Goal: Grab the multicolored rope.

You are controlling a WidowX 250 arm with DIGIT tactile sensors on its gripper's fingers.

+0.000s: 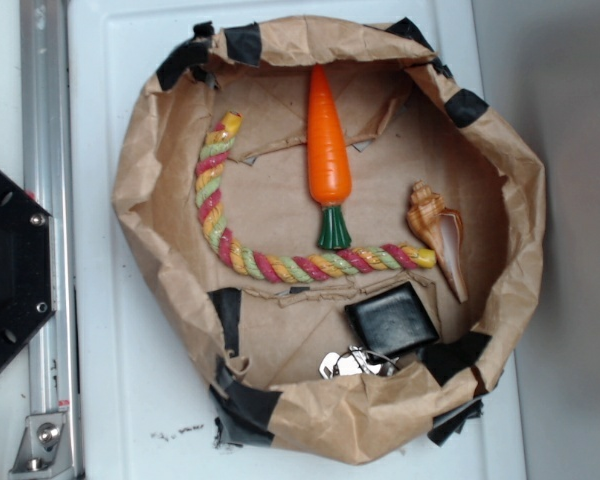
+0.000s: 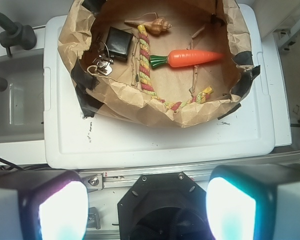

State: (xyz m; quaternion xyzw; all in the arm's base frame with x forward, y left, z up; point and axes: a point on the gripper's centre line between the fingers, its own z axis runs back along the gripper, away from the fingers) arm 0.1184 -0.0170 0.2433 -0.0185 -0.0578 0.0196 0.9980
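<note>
paper nest (image 1: 525, 215) on white lid (image 1: 100, 180)

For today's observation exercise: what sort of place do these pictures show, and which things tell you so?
Probably a robot lab test bench. A taped brown paper basin sits on a white plastic lid beside a metal rail, holding props: a multicolored rope, toy carrot and seashell.

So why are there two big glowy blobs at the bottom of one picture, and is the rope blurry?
In the wrist view, the glowing blobs are the gripper fingers, very close to the camera, overexposed and out of focus. The multicolored rope is small but fairly clear there. In the exterior view, the rope is sharp and evenly lit, without glare.
</note>
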